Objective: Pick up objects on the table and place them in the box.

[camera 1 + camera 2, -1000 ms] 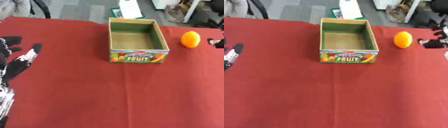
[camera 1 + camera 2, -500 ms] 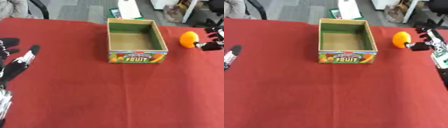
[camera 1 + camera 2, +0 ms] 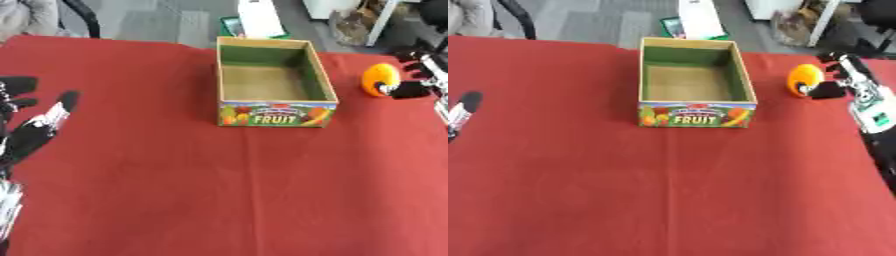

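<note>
Presently my right hand (image 3: 843, 80) brackets the orange (image 3: 803, 80) right of the box (image 3: 696, 82), fingers spread, not closed. Risk: it rolls away if nudged. Left hand (image 3: 31, 130) idles open.

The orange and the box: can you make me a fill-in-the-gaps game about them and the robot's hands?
1. The box has the word ____ printed on its front.
2. Inside, the box is ____.
3. The orange lies on the table, on the box's ____ side.
4. The ____ hand is touching the orange; the other hand rests open.

Missing words: FRUIT; empty; right; right
</note>
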